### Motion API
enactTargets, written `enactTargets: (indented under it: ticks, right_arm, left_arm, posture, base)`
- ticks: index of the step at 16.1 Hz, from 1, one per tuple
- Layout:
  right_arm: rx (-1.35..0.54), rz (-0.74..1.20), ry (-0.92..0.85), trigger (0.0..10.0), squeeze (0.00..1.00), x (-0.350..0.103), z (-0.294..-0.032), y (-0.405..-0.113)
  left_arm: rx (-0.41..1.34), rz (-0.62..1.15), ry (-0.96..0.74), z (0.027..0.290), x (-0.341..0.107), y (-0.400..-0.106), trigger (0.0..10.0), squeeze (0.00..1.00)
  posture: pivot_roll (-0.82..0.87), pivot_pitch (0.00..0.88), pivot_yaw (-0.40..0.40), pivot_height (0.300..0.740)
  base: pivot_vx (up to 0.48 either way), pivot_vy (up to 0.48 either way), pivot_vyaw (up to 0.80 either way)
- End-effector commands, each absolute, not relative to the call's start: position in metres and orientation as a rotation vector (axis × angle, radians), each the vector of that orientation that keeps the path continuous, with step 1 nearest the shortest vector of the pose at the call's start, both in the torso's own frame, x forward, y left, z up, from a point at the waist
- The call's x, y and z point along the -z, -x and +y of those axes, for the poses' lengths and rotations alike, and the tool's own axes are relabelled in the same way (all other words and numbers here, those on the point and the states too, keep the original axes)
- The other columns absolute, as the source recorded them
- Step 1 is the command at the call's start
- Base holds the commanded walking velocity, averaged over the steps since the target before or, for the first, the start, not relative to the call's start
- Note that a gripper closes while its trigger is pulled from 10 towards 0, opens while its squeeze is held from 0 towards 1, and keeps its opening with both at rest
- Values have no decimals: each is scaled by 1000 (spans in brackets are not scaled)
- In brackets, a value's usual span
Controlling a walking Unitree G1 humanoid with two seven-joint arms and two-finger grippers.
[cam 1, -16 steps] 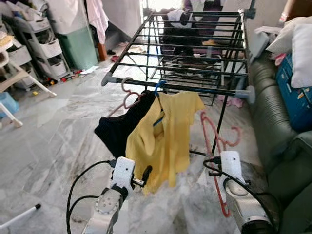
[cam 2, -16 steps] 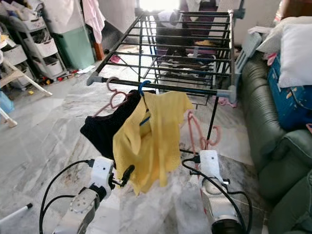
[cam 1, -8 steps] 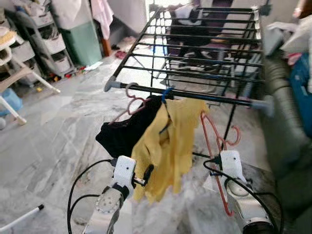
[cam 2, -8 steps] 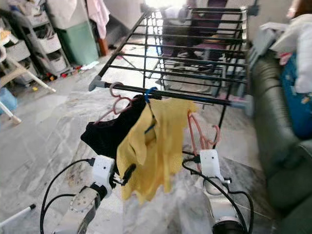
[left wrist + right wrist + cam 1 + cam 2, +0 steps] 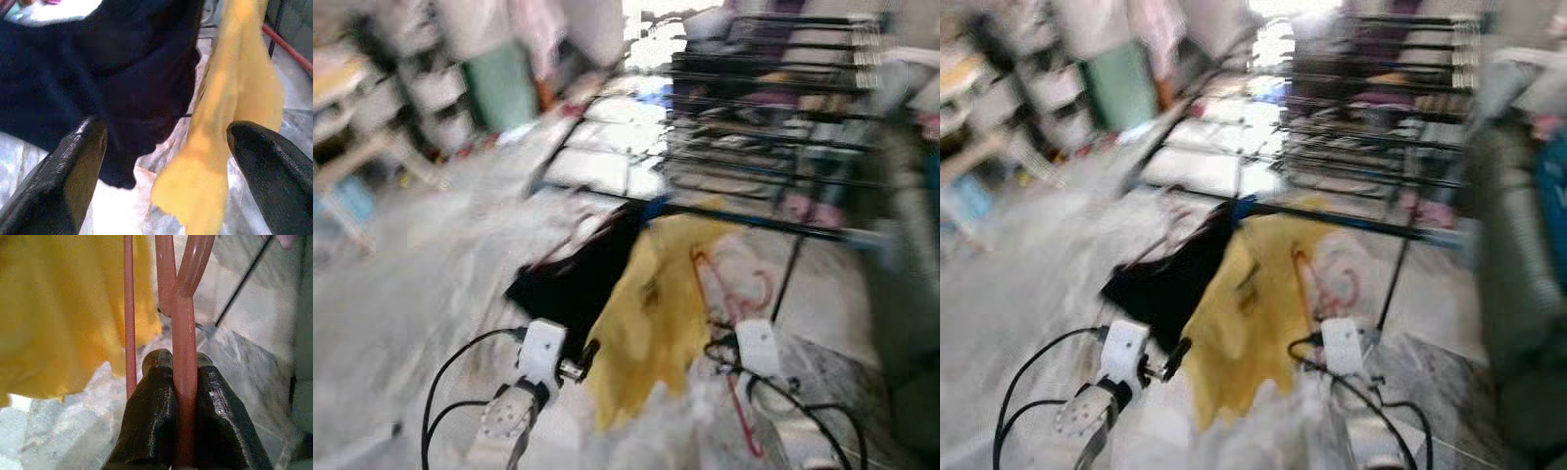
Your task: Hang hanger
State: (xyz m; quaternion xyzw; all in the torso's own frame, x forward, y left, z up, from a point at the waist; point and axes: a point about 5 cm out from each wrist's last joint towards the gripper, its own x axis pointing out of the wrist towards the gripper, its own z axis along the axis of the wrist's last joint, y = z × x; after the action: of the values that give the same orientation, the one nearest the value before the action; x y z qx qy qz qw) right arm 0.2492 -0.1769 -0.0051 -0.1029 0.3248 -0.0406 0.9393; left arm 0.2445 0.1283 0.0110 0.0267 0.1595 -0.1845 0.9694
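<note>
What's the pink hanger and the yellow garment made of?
Pink hanger, clamped in the right gripper: likely moulded plastic, given its smooth glossy bars with highlights. Yellow garment on the black drying rack: soft, matte fabric that drapes in loose folds; the weave is too blurred to tell.

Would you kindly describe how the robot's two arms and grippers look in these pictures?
Both arms are silver metal, each ending in a white boxy wrist block with black cables looping from it. The left arm has a round silver joint below its block. The left gripper has two long, glossy black fingers with rounded tips; the right gripper has the same black fingers, thick and textured.
</note>
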Motion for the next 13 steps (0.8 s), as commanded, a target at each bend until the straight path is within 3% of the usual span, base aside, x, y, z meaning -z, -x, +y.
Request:
enactTargets:
  ticks: [1, 8, 13]
  right_arm:
    - [121, 658, 218, 10000, 0, 1, -190, -250]
    - [108, 730, 262, 10000, 0, 15, -193, -229]
    - [155, 595, 340, 10000, 0, 4, -198, -221]
  left_arm:
    - [399, 301, -45, 119, -16, -248, 10000, 0]
    - [373, 318, -46, 129, -15, -244, 10000, 0]
    - [365, 301, -49, 148, -17, -234, 10000, 0]
  posture:
    - [-136, 0, 67, 740]
    - [-124, 0, 86, 740]
    - [-122, 0, 120, 740]
  base:
    - [315, 0, 0]
    - [0, 0, 0]
    - [0, 0, 0]
